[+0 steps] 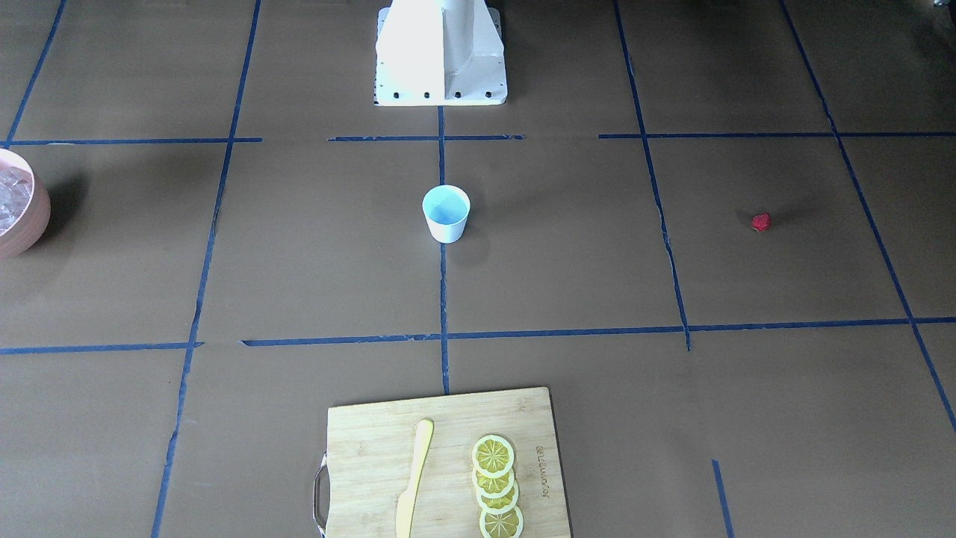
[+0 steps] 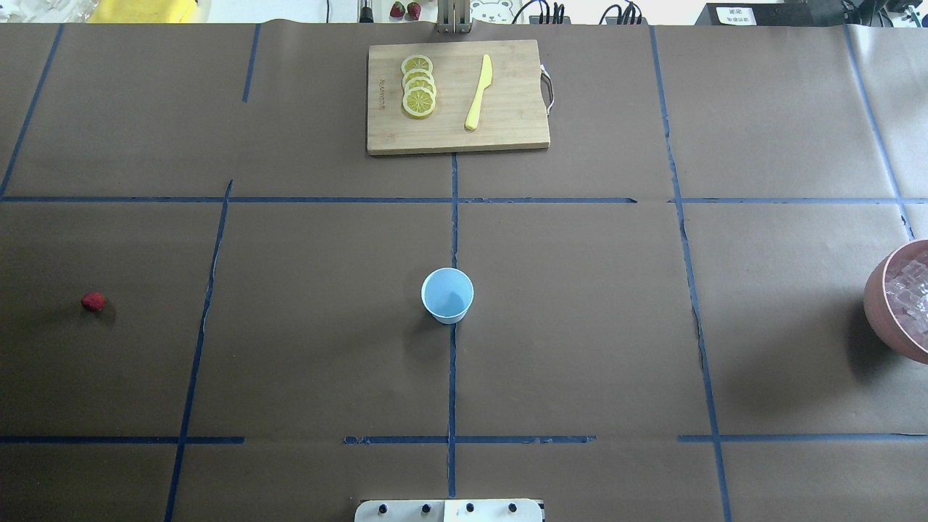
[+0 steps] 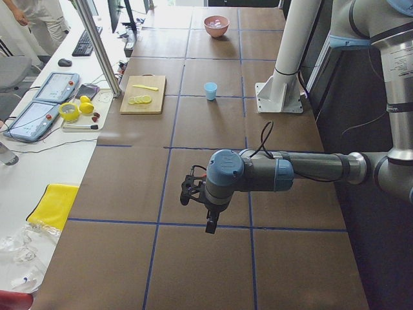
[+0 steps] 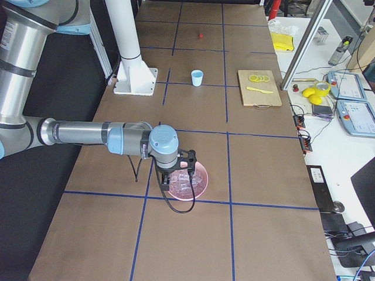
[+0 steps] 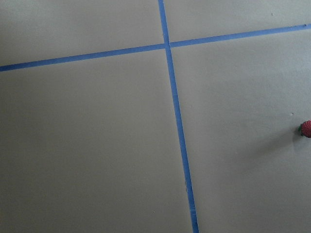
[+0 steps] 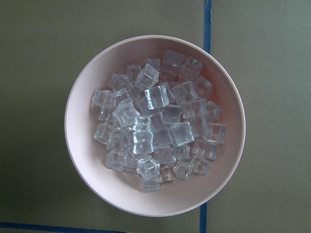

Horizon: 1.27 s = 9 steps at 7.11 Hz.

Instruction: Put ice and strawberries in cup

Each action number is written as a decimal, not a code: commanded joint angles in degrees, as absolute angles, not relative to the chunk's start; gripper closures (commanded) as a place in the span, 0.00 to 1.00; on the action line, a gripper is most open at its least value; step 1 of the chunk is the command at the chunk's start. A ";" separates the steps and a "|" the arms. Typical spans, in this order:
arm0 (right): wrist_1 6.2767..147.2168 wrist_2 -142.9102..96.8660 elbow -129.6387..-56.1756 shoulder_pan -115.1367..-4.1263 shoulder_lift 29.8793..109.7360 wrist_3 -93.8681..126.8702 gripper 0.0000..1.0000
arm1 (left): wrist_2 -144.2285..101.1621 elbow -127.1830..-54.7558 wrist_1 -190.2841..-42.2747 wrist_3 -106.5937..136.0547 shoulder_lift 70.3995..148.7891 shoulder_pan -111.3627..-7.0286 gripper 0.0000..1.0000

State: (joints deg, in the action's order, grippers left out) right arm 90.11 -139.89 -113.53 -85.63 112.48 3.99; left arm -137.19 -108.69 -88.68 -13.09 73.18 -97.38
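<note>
The cup [image 2: 447,295] stands in the middle of the bench [image 2: 580,326], with the strawberry [image 2: 93,301] at its 9 o'clock. The ice [image 2: 913,293] sits in a pink bowl [image 2: 877,308] at 3, and a cutting board [image 2: 507,134] with lemon slices [image 2: 419,85] and a knife [image 2: 478,93] lies at 12. The right arm [image 4: 82,133] hangs over the bowl and the left arm [image 3: 310,171] near the strawberry; their jaws are wide open.

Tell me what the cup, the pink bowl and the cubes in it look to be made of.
The cup: likely paper, maybe thin plastic; matte white wall, pale blue inside, thin rim. The bowl: smooth pale pink, soft sheen; plastic or glazed ceramic, cannot tell. The ice: clear glassy cubes, sharp highlights; no meltwater shows, so perhaps acrylic.
</note>
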 commanded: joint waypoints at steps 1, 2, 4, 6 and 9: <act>82.82 -139.66 -109.45 -81.84 111.98 8.70 0.11 | -137.20 -108.72 -88.68 -13.10 73.13 -97.30 0.00; 82.45 -139.83 -109.25 -81.39 110.93 12.18 0.12 | -137.20 -108.81 -88.77 -13.10 73.13 -97.38 0.00; 82.35 -139.83 -109.16 -79.29 109.61 15.81 0.15 | -137.20 -108.90 -88.77 -13.10 73.13 -97.38 0.00; 82.18 -139.40 -108.55 -75.51 107.49 20.03 0.17 | -137.46 -108.90 -88.77 -13.10 73.13 -97.38 0.00; 80.68 -138.08 -105.66 -72.78 105.57 20.21 0.18 | -137.46 -108.90 -88.77 -13.10 73.13 -97.38 0.00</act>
